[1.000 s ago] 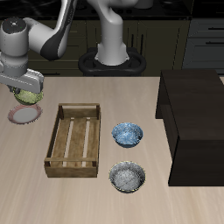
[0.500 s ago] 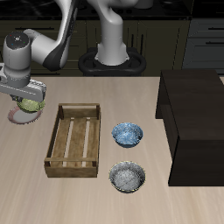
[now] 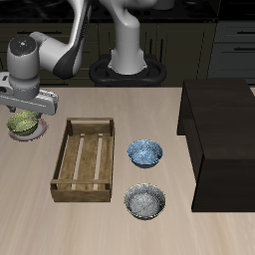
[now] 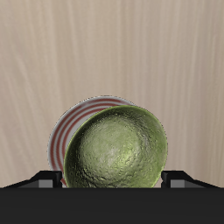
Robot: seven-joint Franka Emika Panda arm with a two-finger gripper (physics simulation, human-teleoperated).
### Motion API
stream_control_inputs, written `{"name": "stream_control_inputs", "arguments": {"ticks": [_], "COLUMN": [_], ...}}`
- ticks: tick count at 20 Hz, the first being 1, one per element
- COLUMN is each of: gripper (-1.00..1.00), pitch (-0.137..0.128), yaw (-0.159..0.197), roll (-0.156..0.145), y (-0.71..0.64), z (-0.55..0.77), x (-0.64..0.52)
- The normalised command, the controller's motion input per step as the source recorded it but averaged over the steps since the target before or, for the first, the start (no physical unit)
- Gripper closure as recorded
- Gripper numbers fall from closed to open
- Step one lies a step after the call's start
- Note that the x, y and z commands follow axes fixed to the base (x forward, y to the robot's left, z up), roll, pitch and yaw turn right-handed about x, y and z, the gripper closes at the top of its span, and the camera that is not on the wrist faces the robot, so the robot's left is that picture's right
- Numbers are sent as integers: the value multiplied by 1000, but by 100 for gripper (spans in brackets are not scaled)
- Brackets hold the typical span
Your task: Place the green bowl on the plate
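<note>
The arm has dropped lower, and now the green bowl [image 3: 23, 123] sits down over the plate [image 4: 70, 128]. The claw [image 3: 27, 107] hovers above; whether it has released, I cannot tell.

Gripper [image 3: 27, 106] higher now than half a second ago; it had dipped low over the plate [image 3: 38, 131] and has since lifted. Green bowl [image 3: 22, 123] was up between the fingers a second ago, hanging above the plate; now it sits down on the plate, below the fingertips, no longer carried. Bowl has also shifted sideways, away from the wooden tray [image 3: 85, 159]. Wrist view: green bowl [image 4: 115, 149] lies between and beyond the two fingers, covering most of the plate [image 4: 72, 127]; only one arc of striped rim shows.
</note>
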Motion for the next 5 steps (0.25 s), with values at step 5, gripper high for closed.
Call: {"name": "stream_control_inputs", "arguments": {"ticks": [5], "gripper": [-100], "pitch": [-44], "yaw": [39], "roll": [6], "y": [247], "z": [262], "x": [-97]}}
